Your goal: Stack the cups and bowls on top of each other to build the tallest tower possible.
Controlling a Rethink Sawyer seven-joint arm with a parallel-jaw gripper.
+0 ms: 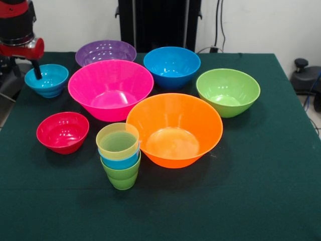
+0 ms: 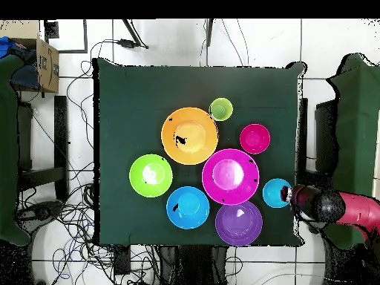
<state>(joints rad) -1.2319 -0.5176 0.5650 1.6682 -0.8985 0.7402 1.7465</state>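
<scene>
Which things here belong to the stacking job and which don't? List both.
Job:
- cup tower: yellow in blue in green
- bowls: orange, pink, purple, blue, green, red, teal

Lying about:
- cardboard box
- floor cables

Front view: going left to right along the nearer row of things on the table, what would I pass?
Red bowl → tower of nested cups, yellow on top → orange bowl.
</scene>
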